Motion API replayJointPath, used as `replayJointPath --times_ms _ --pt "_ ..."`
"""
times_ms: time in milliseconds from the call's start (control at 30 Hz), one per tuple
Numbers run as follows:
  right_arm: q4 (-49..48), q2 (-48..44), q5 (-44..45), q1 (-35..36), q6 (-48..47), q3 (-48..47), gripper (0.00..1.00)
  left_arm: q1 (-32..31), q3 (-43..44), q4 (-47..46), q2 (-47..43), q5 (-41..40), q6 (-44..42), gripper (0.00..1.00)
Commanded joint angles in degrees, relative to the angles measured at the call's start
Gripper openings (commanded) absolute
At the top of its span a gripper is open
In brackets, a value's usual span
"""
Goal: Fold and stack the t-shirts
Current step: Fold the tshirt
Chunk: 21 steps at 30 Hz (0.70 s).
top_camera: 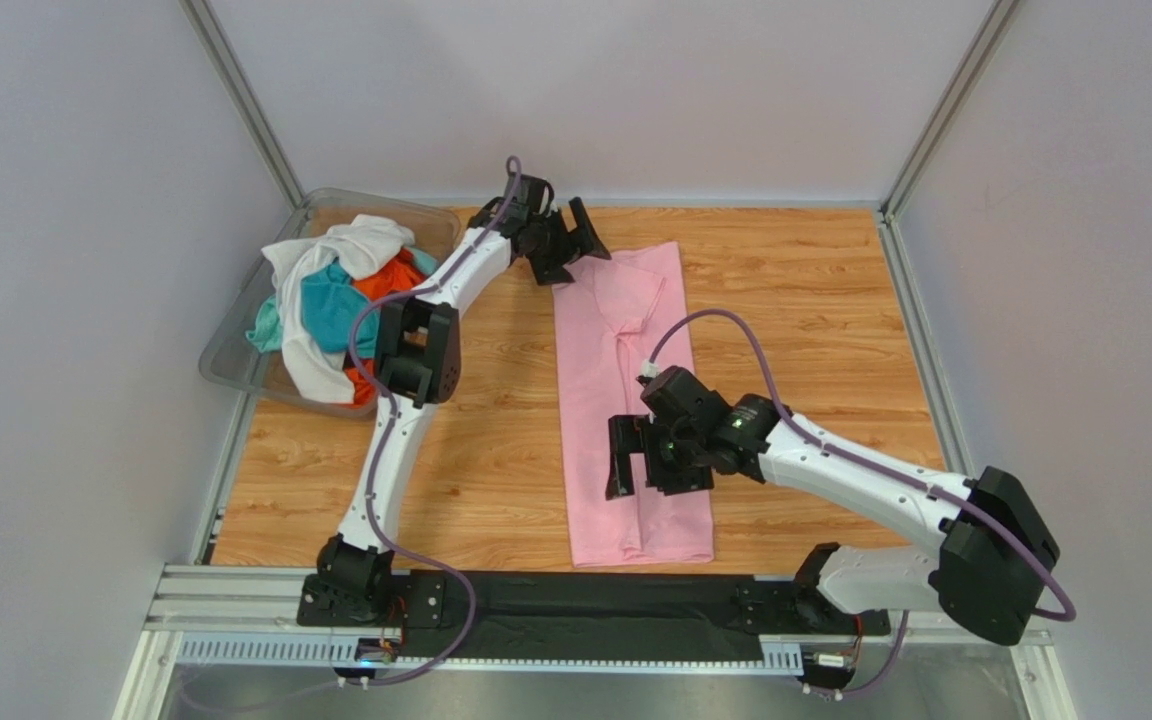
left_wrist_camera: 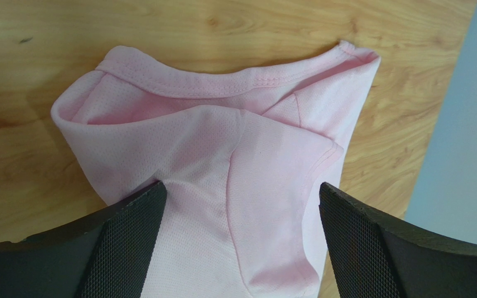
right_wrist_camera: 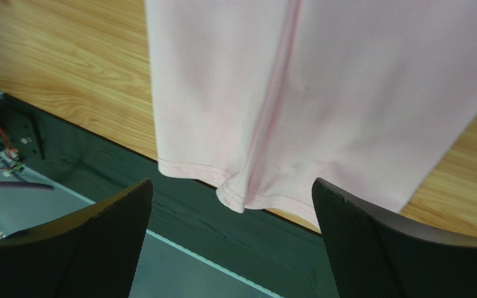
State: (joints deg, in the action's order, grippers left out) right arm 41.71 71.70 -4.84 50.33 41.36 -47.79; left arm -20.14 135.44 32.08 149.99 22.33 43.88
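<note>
A light pink t-shirt (top_camera: 630, 405) lies folded into a long strip down the middle of the wooden table, collar end far, hem near. My left gripper (top_camera: 579, 237) is open over the collar end; in the left wrist view its fingers (left_wrist_camera: 123, 242) stand apart over the pink t-shirt (left_wrist_camera: 235, 155), holding nothing. My right gripper (top_camera: 654, 458) is open above the lower part of the strip; in the right wrist view the pink t-shirt's hem (right_wrist_camera: 247, 186) lies at the table's near edge between the spread fingers (right_wrist_camera: 98, 242). White, teal and orange t-shirts (top_camera: 330, 293) are heaped in the bin.
A clear plastic bin (top_camera: 237, 353) stands at the far left of the table, holding the heap. The black base rail (top_camera: 597, 600) runs along the near edge. Grey walls enclose the table on three sides.
</note>
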Motion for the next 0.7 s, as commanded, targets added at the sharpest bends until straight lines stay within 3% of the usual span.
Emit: replayJointPath --times_ms 0,200,433,467,667 --pt "-11.7 0.0 -14.4 -0.4 -4.2 1.6 1.00 -0.2 1.9 -6.7 3.9 2.9 5.0 1.00" --pt "-19.2 3.4 -22.0 -0.1 -7.8 0.2 1.00 0.1 3.1 -7.0 1.3 6.1 5.4 1.00" --pt "-21.8 6.6 -22.1 -0.1 -7.6 2.5 1.00 -0.2 -6.6 -1.2 -19.8 4.1 -3.4 1.00" --pt "-22.7 7.7 -20.6 -0.1 -6.4 4.5 1.00 -0.8 -12.7 1.5 -28.8 1.0 -7.4 1.00" --pt "-30.0 7.6 -23.0 0.6 -3.7 10.9 1.00 -1.3 -22.8 3.3 -41.2 -3.4 -9.9 1.00"
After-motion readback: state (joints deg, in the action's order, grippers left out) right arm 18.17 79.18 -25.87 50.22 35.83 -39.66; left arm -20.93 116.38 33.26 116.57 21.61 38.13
